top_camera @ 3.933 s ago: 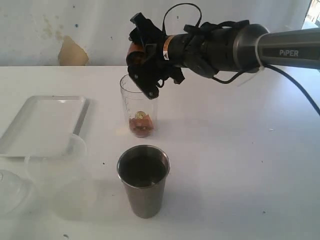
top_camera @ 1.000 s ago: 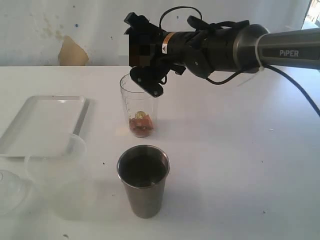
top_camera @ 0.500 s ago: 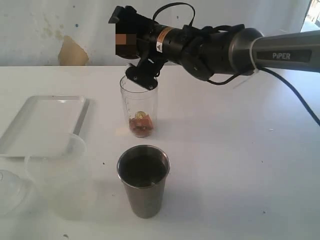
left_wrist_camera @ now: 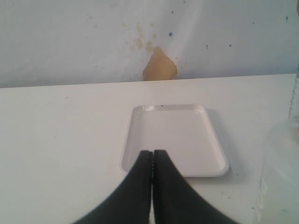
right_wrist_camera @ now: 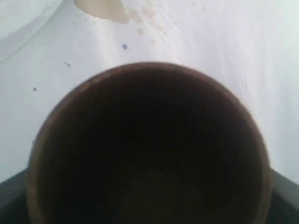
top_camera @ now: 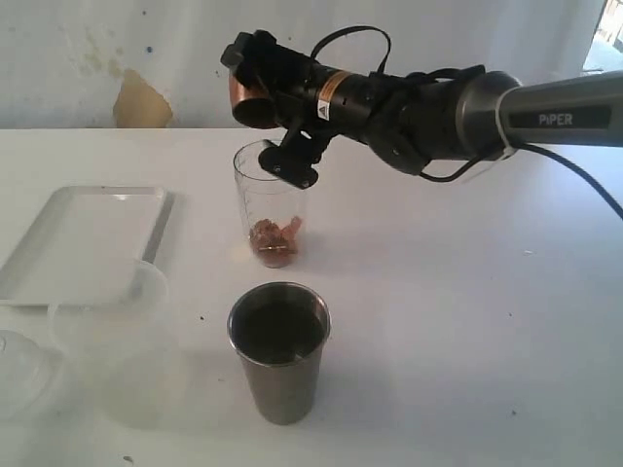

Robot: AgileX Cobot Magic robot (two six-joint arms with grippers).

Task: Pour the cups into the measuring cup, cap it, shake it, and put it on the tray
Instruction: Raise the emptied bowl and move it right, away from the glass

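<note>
My right gripper is shut on the glossy copper-coloured cup, holding it tipped on its side just above the rim of the measuring cup. The right wrist view looks straight into the copper-coloured cup's dark inside. The clear measuring cup stands upright with reddish-brown bits at its bottom. In front of it stands the steel tumbler, upright and dark inside. The white tray lies to the left. My left gripper is shut with nothing in it and points toward the tray.
A wide frosted container stands at the front left beside the tray, also seen as the frosted container in the left wrist view. A clear lid lies at the left edge. The wall runs behind the table.
The right gripper has turned the copper-coloured cup and shifted it slightly left and up over the measuring cup. The bits in the measuring cup lie more spread out.
</note>
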